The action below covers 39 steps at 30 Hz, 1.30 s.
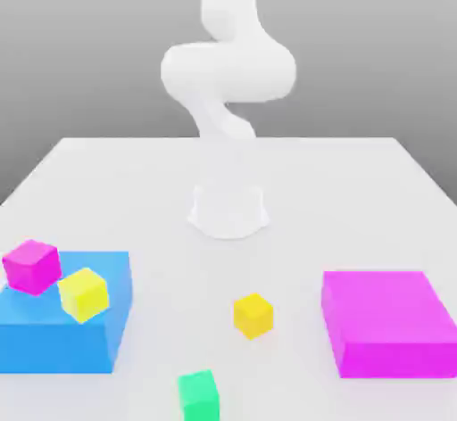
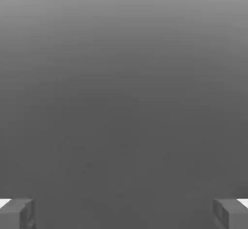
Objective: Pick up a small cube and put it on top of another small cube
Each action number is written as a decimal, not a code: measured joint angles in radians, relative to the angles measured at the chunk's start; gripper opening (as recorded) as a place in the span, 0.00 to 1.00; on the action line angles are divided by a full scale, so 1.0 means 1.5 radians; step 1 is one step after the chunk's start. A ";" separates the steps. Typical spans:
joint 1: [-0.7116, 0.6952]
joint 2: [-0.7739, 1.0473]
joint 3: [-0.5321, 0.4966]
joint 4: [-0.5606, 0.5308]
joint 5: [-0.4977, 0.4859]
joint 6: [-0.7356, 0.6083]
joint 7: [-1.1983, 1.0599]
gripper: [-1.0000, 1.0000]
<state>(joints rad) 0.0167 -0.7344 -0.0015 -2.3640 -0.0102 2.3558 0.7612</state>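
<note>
The small cube (image 1: 253, 315), deep golden yellow, rests on the white table near its front, between the two flat blocks. A green cube (image 1: 198, 395) lies closer to the front edge. A paler lemon-yellow cube (image 1: 83, 294) and a magenta cube (image 1: 31, 266) sit on the blue flat block (image 1: 67, 330). In the hand view my gripper (image 2: 124, 213) is open, its grey fingertips (image 2: 19, 212) standing far apart with nothing between them and only grey background ahead. The white arm (image 1: 228, 71) rises from its base (image 1: 228, 210) behind the cubes.
A magenta flat block (image 1: 388, 321) lies at the exterior view's right, the blue one at its left. The white table (image 1: 357, 178) stretches back past the arm's base.
</note>
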 joint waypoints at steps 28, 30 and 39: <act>0.075 0.662 0.000 -0.357 0.016 0.535 -0.316 0.00; 0.075 0.662 0.000 -0.357 0.016 0.535 -0.316 0.00; 0.082 0.555 -0.010 -0.377 0.003 0.447 -0.305 0.00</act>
<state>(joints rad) 0.1396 0.0976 -0.0166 -2.9297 -0.0065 3.0268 0.3042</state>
